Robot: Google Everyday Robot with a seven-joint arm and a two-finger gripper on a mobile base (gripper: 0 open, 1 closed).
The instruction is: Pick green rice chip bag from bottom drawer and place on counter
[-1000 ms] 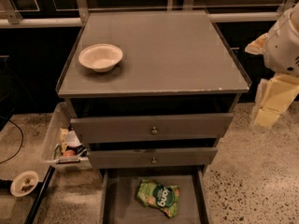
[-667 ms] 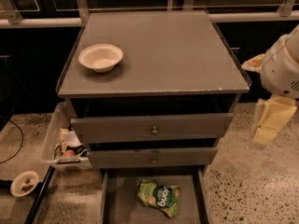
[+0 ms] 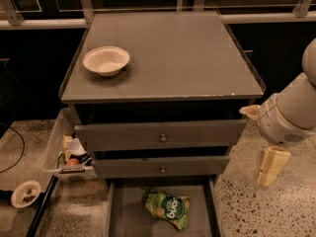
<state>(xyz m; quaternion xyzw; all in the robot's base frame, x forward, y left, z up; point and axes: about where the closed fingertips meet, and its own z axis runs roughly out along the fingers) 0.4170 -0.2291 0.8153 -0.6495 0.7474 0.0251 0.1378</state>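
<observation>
The end effector hangs off the right side of the table, below its front right corner and about level with the middle drawer. It points down at the speckled floor and touches neither the cabinet nor the floor. How far open it is cannot be told. Nothing shows in its hold. Above it, the thick pale arm rises toward the right border of the view, its rounded wrist just beside the right end of the top drawer.

The bag lies flat in the bottom drawer, well apart from the end effector, below it and to its left. The drawer is pulled out toward the camera under the table's front edge. The bag rests about midway between the drawer's side walls with its dark round logo facing up. It is crinkled and touches neither wall.

The top and middle drawers each carry a small knob at the centre of the front.

A white bowl stands upright on the table near the left edge, closer to the front left corner than to the back.

Below the left edge, a clear bin of small items stands against the cabinet. A little dish sits on the floor farther left.
</observation>
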